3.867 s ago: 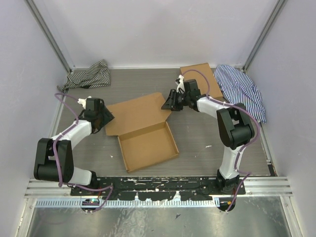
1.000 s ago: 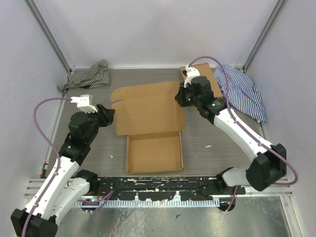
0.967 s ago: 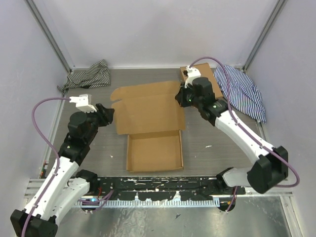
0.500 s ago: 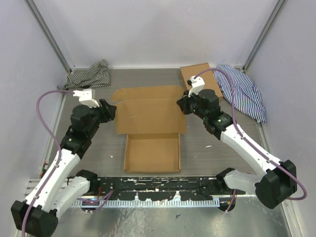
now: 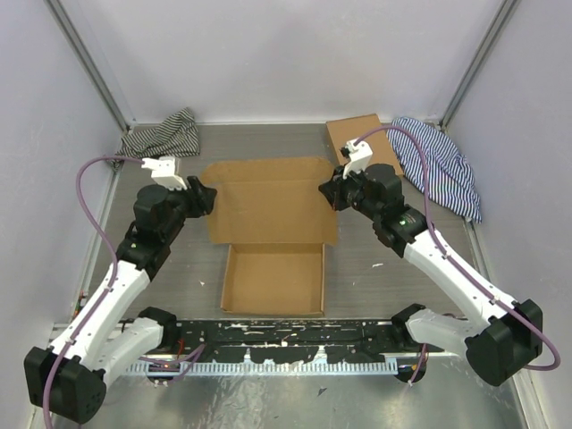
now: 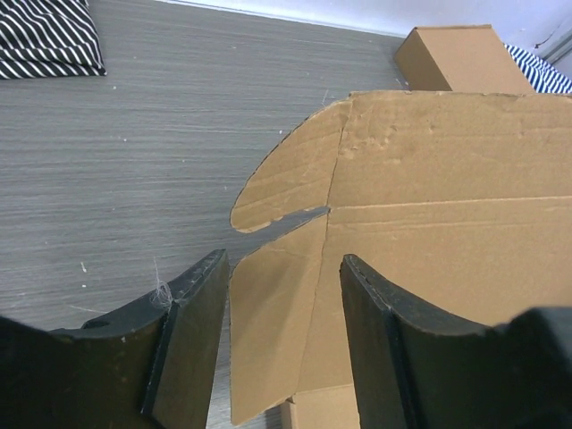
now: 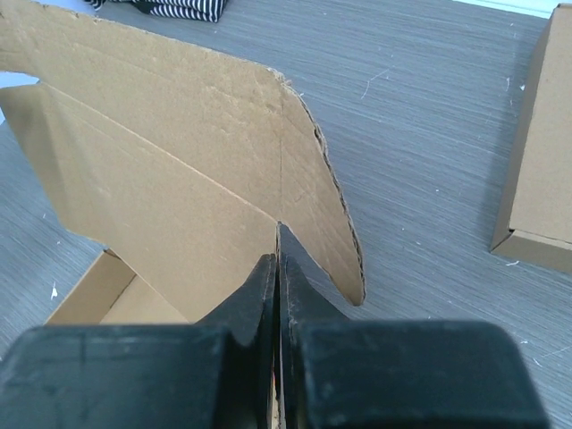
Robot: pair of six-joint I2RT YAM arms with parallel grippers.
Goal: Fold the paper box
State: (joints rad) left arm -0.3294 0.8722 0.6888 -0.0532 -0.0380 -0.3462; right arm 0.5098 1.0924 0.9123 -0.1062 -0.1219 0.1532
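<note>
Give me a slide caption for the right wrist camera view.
Right gripper clamped shut on the paper box lid's side edge; a second cardboard box sits at right.

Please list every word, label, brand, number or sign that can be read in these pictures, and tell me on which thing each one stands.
No text can be read in any view.
The paper box: plain brown cardboard, no print.
The smaller cardboard box: plain as well.
The left striped cloth and the right striped cloth: stripes only, no label in sight.
</note>
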